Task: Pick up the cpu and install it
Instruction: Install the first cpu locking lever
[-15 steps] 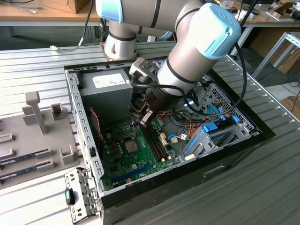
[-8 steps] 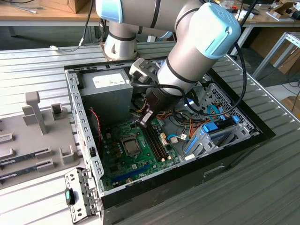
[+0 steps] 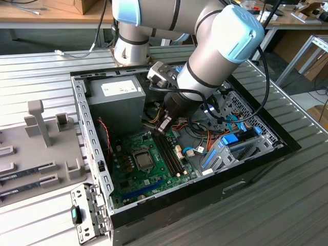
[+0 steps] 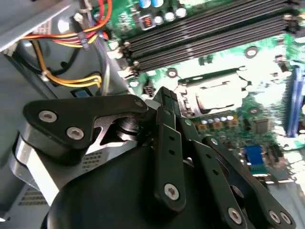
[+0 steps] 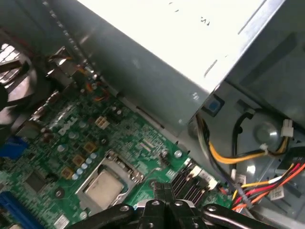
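An open computer case (image 3: 97,169) is seen on the desk (image 3: 287,205), with the green motherboard (image 3: 128,177) inside. The cpu (image 3: 144,160) is seated in its socket (image 5: 106,183). The gripper (image 3: 160,126) is held above the memory slots (image 4: 205,36), fingers closed together, nothing grasped.

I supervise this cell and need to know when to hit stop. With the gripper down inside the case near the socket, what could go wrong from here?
1. The gripper hangs low over the memory slots, next to the cpu lying in its socket. A sideways move could scrape the slots or nearby board parts.
2. Orange and yellow cables run close to the gripper and might snag.
3. The power supply box stands close by, leaving little room to swing.
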Available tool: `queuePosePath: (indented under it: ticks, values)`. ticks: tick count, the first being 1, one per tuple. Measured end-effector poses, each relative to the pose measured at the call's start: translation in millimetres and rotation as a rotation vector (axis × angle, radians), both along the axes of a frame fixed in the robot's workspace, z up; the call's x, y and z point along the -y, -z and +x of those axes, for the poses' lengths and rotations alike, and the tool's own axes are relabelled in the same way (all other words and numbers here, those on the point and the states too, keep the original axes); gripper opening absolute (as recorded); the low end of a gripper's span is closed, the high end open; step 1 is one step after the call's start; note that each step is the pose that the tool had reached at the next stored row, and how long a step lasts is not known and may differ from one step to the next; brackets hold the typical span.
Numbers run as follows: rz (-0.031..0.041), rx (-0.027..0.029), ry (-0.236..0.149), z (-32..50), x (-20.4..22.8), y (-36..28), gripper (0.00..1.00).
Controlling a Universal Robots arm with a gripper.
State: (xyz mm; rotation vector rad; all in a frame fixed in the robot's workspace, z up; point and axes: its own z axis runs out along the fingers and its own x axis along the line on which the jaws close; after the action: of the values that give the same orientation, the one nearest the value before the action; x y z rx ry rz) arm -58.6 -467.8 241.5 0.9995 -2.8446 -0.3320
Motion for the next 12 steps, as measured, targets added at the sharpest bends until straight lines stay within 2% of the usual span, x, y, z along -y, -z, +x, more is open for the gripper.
queuePosePath:
  ticks: [3, 4, 5, 8, 12]
  values:
    - [0.0000, 0.0001, 0.000, 0.1, -9.9, 1.9, 0.11]
    - [0.0002, 0.0001, 0.000, 0.1, -16.1, 3.8, 0.11]
    - [0.0002, 0.0000, 0.000, 0.0, -18.5, 5.1, 0.11]
    - [0.0001, 0.0003, -0.002, -6.4, -20.7, 7.3, 0.11]
    - [0.0014, 0.0014, -0.002, -13.0, -20.1, 7.8, 0.11]
